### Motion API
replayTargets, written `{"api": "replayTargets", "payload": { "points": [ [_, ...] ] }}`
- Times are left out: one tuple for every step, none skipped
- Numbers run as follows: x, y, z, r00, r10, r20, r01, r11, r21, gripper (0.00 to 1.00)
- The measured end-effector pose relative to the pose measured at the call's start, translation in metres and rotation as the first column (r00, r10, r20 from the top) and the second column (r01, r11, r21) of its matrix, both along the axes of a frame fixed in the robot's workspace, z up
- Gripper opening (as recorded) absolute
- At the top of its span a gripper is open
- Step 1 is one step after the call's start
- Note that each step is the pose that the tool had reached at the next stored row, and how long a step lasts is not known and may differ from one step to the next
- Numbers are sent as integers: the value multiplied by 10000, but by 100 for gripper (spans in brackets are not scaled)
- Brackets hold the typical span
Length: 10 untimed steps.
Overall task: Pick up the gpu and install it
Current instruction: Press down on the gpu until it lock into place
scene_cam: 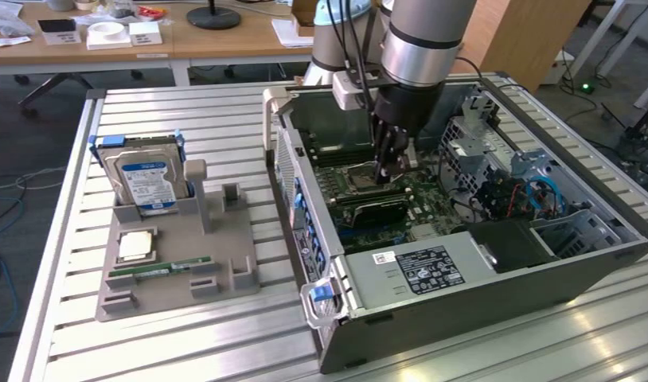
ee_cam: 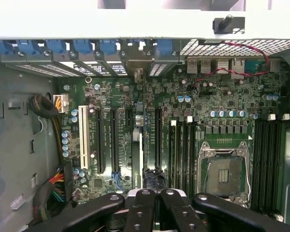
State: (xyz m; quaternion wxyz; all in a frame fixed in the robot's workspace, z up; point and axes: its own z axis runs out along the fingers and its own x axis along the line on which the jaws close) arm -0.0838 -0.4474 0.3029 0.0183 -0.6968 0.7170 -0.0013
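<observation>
A slatted metal counter [scene_cam: 197,119] carries two things directly: a grey parts holder [scene_cam: 175,274] toward the exterior view's left, and an open computer case [scene_cam: 451,294] lying on its side toward the right, near each other.

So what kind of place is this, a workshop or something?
Probably a robotics lab or test workspace: an open computer case sits on a slatted aluminium table, a grey fixture holds parts, and cluttered wooden desks stand behind.

We see the black multi-fingered gripper [scene_cam: 393,163] low inside the open grey metal computer case [scene_cam: 494,278], hemmed by the silver drive cage [scene_cam: 483,143], boxed silver-grey power supply [scene_cam: 419,270] and perforated rear wall [scene_cam: 286,151]; only upward stays free.
</observation>
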Motion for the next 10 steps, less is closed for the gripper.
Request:
{"api": "replayTargets", "payload": {
  "points": [
    [-2, 3, -4, 10000, 0, 1, 0, 10000, 0, 11],
    [-5, 5, -11, 10000, 0, 1, 0, 10000, 1, 11],
    [-8, 6, -20, 10000, 0, 1, 0, 10000, 0, 11],
    [-10, 7, -31, 10000, 0, -1, 0, 10000, -2, 11],
    [-13, 8, -43, 10000, 0, 0, 0, 10000, -1, 11],
    [-15, 8, -54, 10000, 1, 0, -1, 10000, -1, 11],
    [-16, 8, -63, 10000, 2, 0, -2, 10000, -1, 11],
    [-17, 7, -69, 10000, 2, 0, -2, 10000, -1, 11],
    [-18, 4, -71, 10000, 1, -1, -1, 10000, -2, 11],
    [-18, -4, -72, 10000, 0, -1, 0, 10000, -1, 11]
  ]
}}
